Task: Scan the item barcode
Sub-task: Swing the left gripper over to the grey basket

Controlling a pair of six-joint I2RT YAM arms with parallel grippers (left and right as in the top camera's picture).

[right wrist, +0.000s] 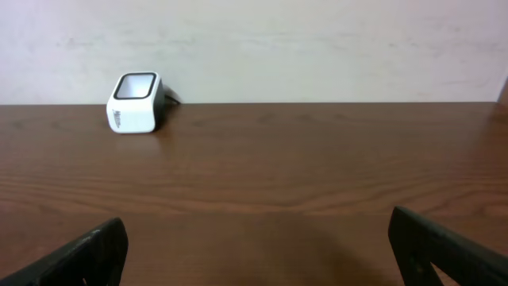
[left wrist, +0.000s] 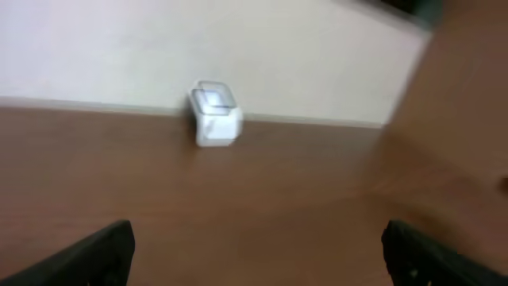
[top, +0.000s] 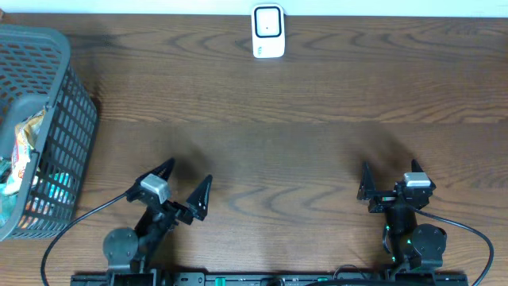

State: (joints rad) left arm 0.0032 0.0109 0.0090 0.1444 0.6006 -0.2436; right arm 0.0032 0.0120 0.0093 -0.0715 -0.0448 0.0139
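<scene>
A mock shop checkout, with barcode scanner [top: 268, 32] and shopping basket [top: 71, 143].

Browns, whites, greys
We see a dark brown table [top: 302, 103] with wavy grain, a white scanner [top: 268, 32] with a black-framed face, a grey lattice basket [top: 75, 127] holding bright multicoloured packets [top: 24, 151].

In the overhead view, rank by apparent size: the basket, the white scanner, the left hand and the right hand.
Largest: basket, though cropped.
Next: left hand and right hand, too alike to rank.
Smallest: white scanner.
</scene>
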